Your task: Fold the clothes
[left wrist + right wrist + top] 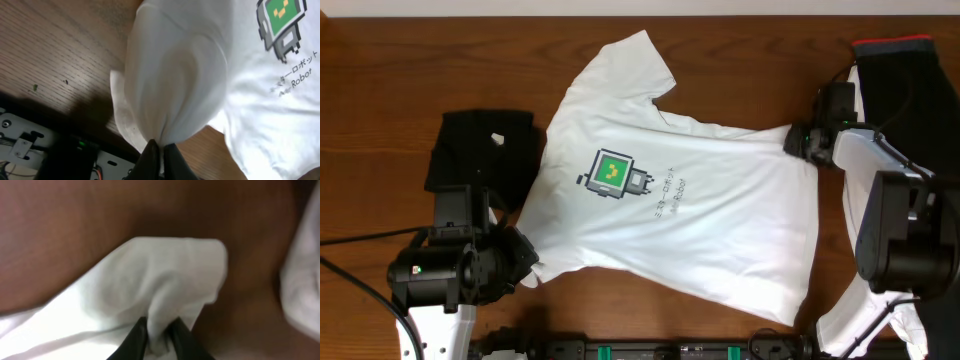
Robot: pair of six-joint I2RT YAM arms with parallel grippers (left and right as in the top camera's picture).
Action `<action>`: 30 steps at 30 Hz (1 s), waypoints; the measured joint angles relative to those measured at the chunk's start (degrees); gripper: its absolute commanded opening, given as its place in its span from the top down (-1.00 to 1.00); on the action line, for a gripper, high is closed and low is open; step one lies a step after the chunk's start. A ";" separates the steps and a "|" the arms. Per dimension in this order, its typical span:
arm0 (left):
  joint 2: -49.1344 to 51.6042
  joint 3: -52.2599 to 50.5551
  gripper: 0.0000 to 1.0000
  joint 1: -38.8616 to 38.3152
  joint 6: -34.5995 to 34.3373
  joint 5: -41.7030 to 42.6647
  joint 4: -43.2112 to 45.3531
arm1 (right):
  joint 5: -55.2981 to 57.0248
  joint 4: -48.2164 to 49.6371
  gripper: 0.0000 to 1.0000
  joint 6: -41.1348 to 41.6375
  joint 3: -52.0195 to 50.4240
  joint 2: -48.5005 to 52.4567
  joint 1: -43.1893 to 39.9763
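A white T-shirt (700,215) with a green robot print lies spread face up on the wooden table. My left gripper (525,262) is shut on its near-left corner, bunching the white cloth (175,85) up between the fingers (161,150). My right gripper (798,142) is closing on the shirt's far-right corner; the wrist view shows a fold of white fabric (165,280) between the black fingers (159,335).
A black folded garment (480,150) lies to the left of the shirt. A black garment with a red band (905,75) lies at the far right. A white cloth (865,320) sits at the bottom right. A rail (650,350) runs along the table's front edge.
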 measured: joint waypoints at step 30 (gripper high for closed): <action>0.96 0.00 0.26 0.02 4.50 3.32 9.55 | -10.64 -26.58 -0.62 -4.92 16.39 -2.58 -7.58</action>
